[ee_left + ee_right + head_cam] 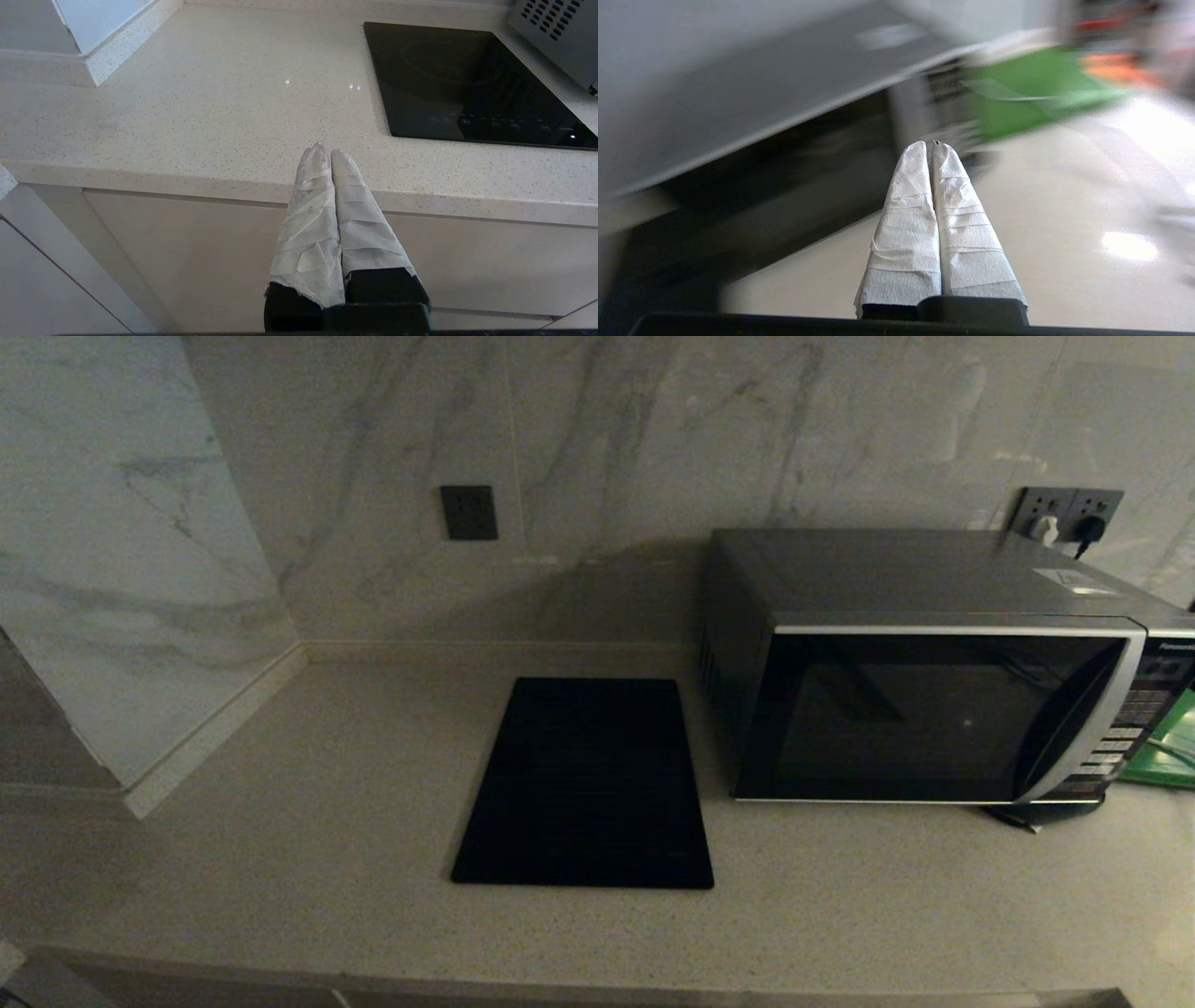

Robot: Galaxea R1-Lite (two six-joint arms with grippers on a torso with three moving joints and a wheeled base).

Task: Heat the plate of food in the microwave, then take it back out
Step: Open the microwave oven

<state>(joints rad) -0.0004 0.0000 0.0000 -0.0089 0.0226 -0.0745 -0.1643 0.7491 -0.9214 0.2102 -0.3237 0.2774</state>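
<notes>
Right gripper (pixel 928 145): white-wrapped fingers pressed together, holding nothing, raised over the pale surface (pixel 1064 196) in front of the microwave (pixel 752 112), toward its button-panel end; the right wrist view is smeared by motion blur. Left gripper (pixel 325 151): fingers likewise closed and empty, hanging at the front edge of the surface, above the cabinet front (pixel 187 261) and near the cooktop (pixel 467 84). Neither arm appears in the head view. Microwave (pixel 934 709): dark grey, black glass door shut, standing on the speckled surface (pixel 327 784) against the marble wall (pixel 653 429), to the right of the flat black cooktop (pixel 588 784) and just beside it. Green object (pixel 1167 747): lies at the microwave's far right, partly cut off by the frame edge. Blurred orange shape (pixel 1115 65): seen beyond the green object in the right wrist view; whether it is the plate of food cannot be told.
</notes>
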